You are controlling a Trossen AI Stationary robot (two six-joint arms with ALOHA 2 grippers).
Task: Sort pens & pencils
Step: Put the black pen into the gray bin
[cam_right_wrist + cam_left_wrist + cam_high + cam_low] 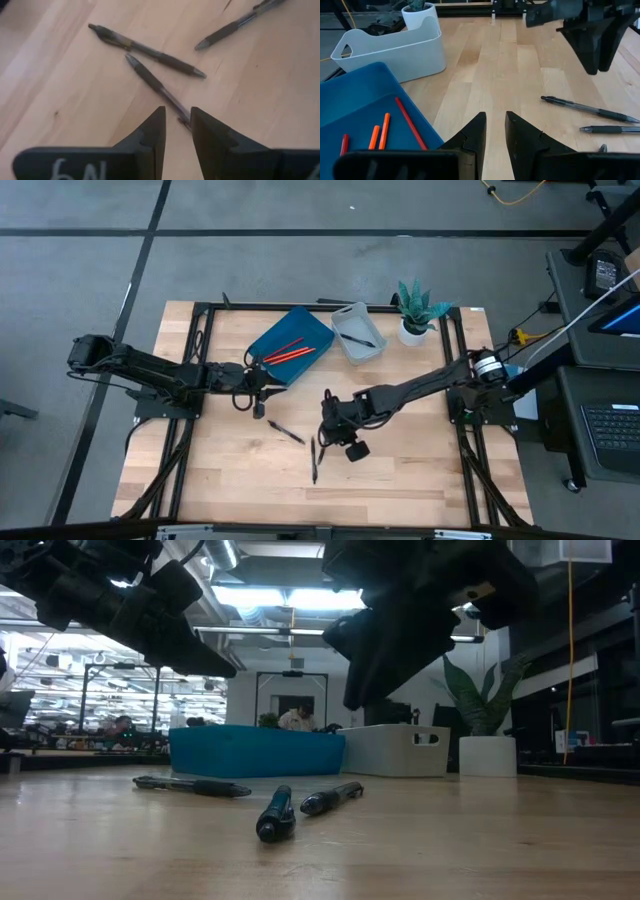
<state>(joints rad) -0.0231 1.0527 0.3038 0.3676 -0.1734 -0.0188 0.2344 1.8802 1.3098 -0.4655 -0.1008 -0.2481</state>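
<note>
Left gripper point(494, 131): centre-left of the high view, by the blue tray point(300, 330); jaws narrow, empty.
Right gripper point(177, 127): mid-frame over the pens point(287, 433); jaws narrow, empty.
Pencils point(289, 352): in the tray.
Pens: on the counter point(400, 470).

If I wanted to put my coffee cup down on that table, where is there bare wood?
The near edge of the table is bare in front of the loose pens, and so is the left strip beyond the left arm. It is crowded at the back, where the blue tray, white bin and plant stand, and mid-table around both hands.
</note>
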